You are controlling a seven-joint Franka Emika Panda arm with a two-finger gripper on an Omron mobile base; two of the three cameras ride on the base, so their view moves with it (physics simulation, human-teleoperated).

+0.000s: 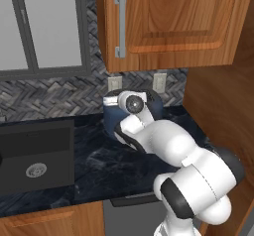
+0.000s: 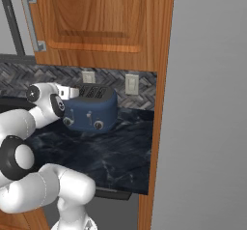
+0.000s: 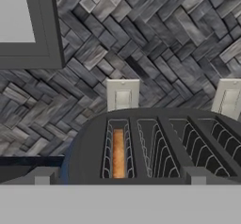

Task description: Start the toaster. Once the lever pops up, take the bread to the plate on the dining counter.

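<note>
The dark-blue toaster [image 2: 94, 110] stands on the black worktop against the tiled wall, with two silver knobs on its front. In the hand view I look down on the toaster [image 3: 155, 124] and its four black slots. The golden-brown bread [image 3: 118, 158] sits low in the leftmost slot. My gripper [image 3: 120, 180] hovers just above the toaster's near top edge, open, with nothing between its fingertips [image 3: 42, 178]. In the left base view my arm covers most of the toaster [image 1: 158, 106]. The plate and the dining counter are out of view.
A black sink [image 1: 37, 153] is set into the worktop [image 1: 99, 165] to the left. Wooden wall cabinets [image 1: 173, 22] hang above the toaster, and a tall wooden panel [image 2: 161, 103] closes the right side. Two wall outlets [image 3: 123, 94] sit behind the toaster.
</note>
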